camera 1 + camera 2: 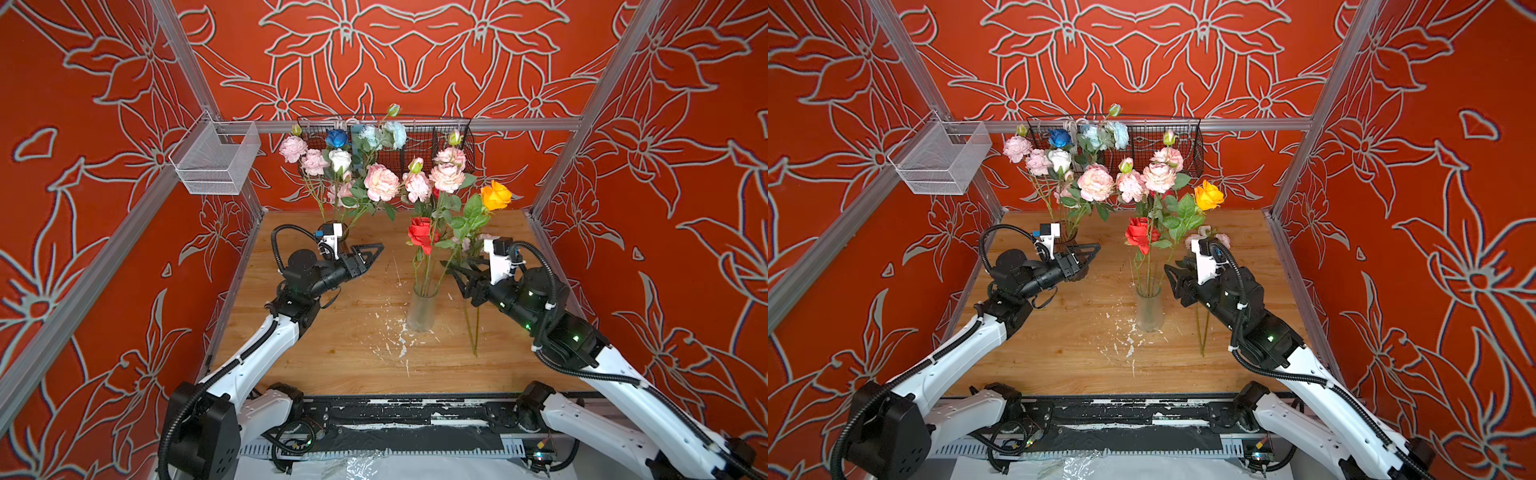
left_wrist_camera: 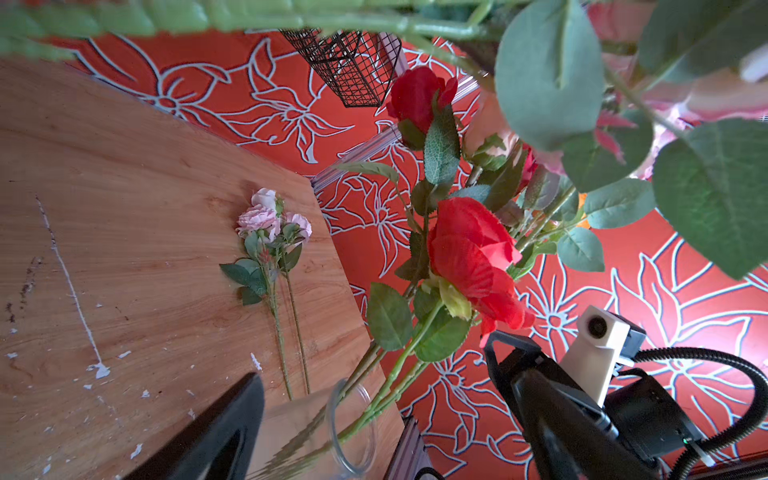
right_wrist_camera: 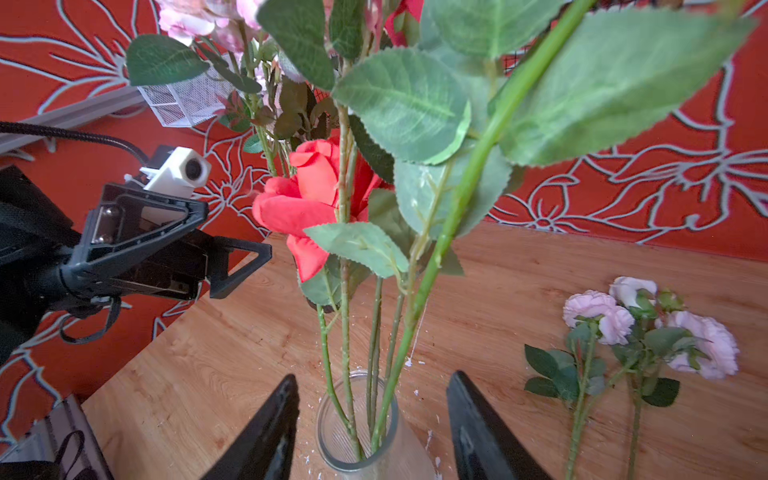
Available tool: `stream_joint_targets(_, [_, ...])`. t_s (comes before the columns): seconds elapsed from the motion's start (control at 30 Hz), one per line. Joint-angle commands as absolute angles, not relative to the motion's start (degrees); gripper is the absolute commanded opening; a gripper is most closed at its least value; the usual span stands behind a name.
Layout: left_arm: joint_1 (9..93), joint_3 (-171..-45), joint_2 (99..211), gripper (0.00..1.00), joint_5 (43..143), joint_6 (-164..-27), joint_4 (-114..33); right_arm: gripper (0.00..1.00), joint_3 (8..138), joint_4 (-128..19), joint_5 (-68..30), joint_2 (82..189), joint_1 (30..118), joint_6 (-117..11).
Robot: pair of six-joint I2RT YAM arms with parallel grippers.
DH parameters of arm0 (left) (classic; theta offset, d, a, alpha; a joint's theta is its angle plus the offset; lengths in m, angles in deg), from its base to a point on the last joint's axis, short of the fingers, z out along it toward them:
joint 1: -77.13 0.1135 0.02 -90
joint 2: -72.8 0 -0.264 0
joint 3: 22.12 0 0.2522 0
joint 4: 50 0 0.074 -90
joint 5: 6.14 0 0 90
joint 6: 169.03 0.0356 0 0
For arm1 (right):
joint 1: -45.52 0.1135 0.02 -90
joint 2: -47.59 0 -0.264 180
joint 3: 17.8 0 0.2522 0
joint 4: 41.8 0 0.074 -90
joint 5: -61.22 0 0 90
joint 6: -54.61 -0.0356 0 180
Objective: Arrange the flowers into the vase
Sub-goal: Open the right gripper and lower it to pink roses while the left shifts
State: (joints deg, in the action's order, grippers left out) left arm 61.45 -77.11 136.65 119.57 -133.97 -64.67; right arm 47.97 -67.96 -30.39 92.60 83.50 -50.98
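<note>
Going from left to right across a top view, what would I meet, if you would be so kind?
White mesh basket → left gripper → glass vase → orange rose

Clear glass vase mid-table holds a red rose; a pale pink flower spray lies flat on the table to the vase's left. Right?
Wrong side. Both top views show the pale pink flower spray lying flat on the table to the right of the glass vase, not its left. The vase does hold the red rose.
</note>
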Motion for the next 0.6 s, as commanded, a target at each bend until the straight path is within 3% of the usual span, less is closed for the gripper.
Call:
stream_joint_targets(0.0, [61.75, -77.01, 136.25, 0.96, 119.96, -133.88, -66.20, 0.63, 51.30, -74.86, -32.98, 92.48, 83.93, -50.55])
stream_joint_targets(0.4, [61.75, -78.83, 134.16, 0.97, 116.92, -128.60, -59.29, 0.71, 56.94, -88.58, -42.12, 90.04, 83.77, -50.99])
stream_joint_targets(0.57, [61.68, -81.41, 131.92, 0.96, 108.17, -123.76, -47.51, 0.70, 57.18, -94.70, -47.61, 86.93, 83.49, -53.29])
